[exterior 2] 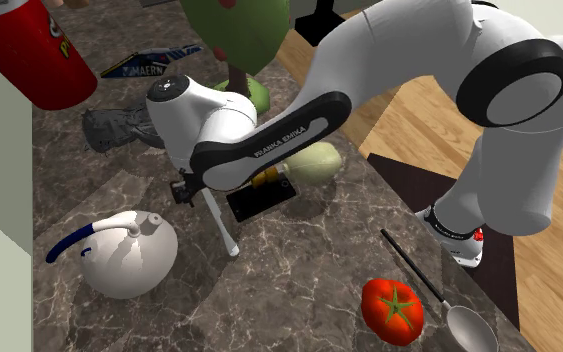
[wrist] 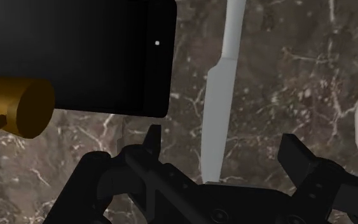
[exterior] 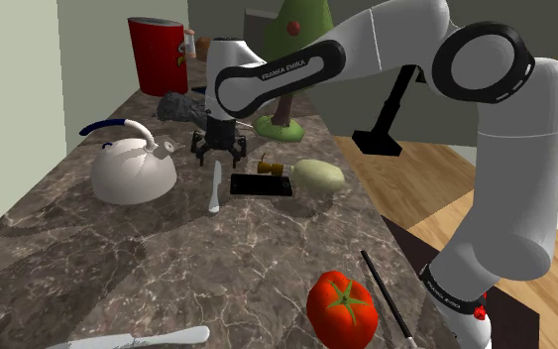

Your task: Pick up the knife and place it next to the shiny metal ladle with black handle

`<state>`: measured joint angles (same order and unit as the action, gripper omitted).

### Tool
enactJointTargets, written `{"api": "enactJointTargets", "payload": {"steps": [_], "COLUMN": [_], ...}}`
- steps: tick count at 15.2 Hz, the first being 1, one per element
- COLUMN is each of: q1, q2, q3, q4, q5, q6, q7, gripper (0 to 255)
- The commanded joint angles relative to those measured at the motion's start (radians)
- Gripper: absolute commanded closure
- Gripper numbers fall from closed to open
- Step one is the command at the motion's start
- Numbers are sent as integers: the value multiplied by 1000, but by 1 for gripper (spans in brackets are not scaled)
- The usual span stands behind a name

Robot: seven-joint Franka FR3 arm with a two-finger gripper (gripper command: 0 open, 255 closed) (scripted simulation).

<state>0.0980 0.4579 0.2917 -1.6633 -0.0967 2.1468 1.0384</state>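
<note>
1. Toward the wall-side edge of the counter (exterior: 118, 258): a white kettle (exterior: 133, 169) with a blue handle, near the knife (exterior: 214, 188) but apart from it.
2. Mid-counter, between the kettle and a black phone (exterior: 262, 184): the knife, flat on the marble, long axis roughly along the counter's length, running away from the stand.
3. Directly over the knife's end farther from the stand: the gripper (exterior: 217, 154), pointing down, released, fingers spread to either side of the knife in the wrist view and touching nothing.
4. By that reading, already straddles the knife across its narrow width; probably calls for a straight descent with no turn of the wrist.
5. Look of the knife: one piece, plain pale grey, slim, a narrow part widening into a broader one; thin and low, so likely hard to pinch unless the pads reach the marble.
6. At the counter's open edge near the stand: the ladle (exterior 2: 466, 325), shiny bowl and thin black handle, just past a tomato (exterior 2: 392, 308), well apart from the knife.
</note>
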Motion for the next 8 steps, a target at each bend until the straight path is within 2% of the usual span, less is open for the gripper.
{"api": "enactJointTargets", "payload": {"steps": [1, 8], "q1": [1, 3], "q2": [11, 21], "q3": [-2, -4], "q4": [-11, -17], "q5": [-4, -7], "q6": [22, 38], "q7": [2, 4], "gripper": [0, 0]}}
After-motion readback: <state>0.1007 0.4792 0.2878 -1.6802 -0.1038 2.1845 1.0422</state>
